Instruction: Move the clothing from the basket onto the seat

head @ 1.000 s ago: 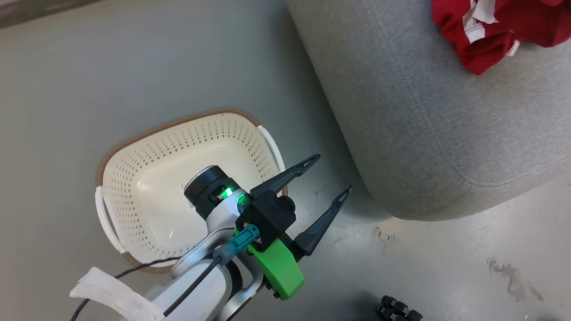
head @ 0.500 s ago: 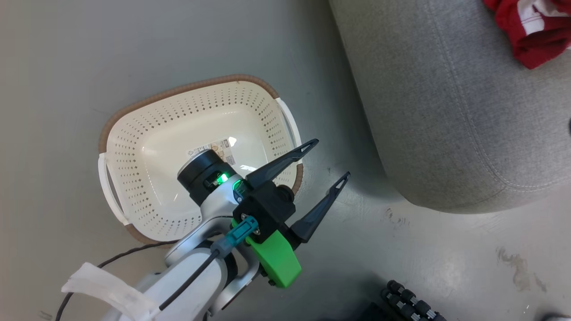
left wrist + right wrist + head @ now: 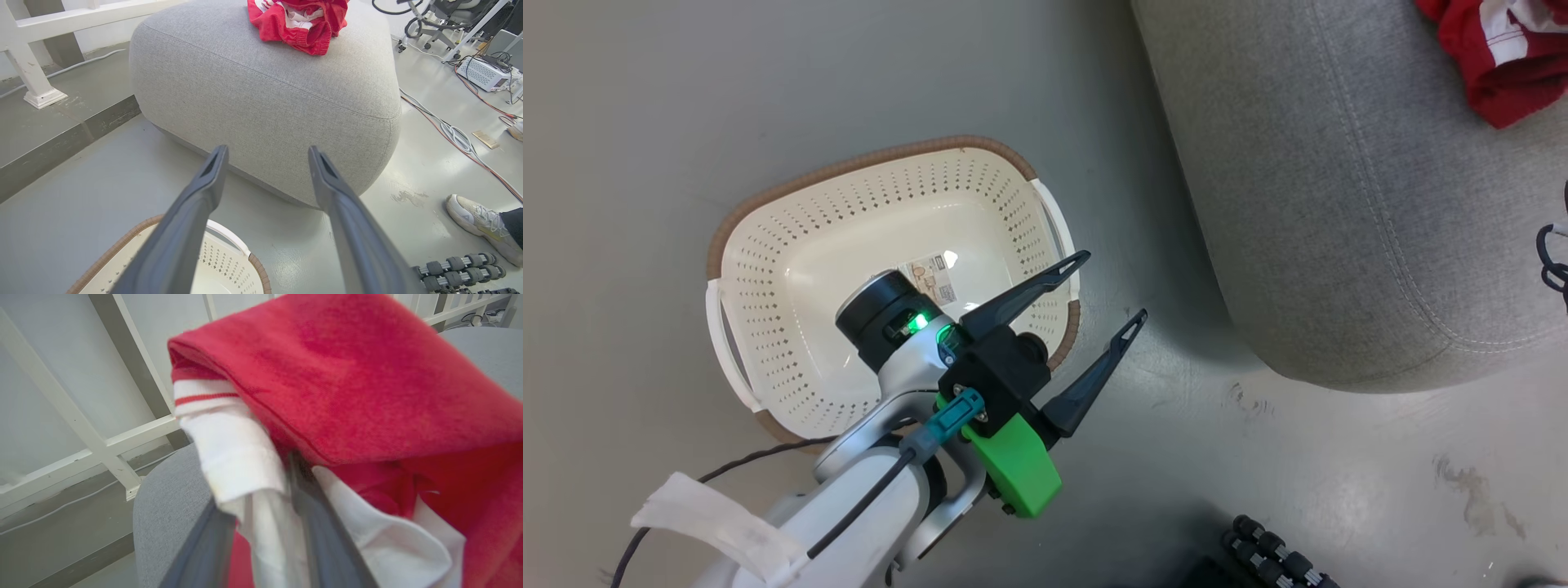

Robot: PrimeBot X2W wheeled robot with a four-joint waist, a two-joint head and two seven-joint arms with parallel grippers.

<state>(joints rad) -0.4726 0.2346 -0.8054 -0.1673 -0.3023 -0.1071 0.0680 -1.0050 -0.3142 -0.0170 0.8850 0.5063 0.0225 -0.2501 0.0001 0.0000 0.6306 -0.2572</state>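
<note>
Left gripper [image 3: 1113,286] has edged slightly across the cream perforated plastic basket [image 3: 768,269] on the floor, jaws spread | right gripper [image 3: 261,506] opens to release red-and-white fabric clothing [image 3: 347,396] on the large grey upholstered seat [image 3: 1339,204] | more red clothing lies near the seat's far edge

Your robot's white left forearm [image 3: 866,523] is wearing white tape [image 3: 719,527]; a black cable [image 3: 866,506] is running into a teal plug [image 3: 953,414], a green light [image 3: 917,322] is glowing, and the left gripper [image 3: 1116,284] is showing dark fingers [image 3: 1021,298] on a green bracket [image 3: 1013,469].
</note>
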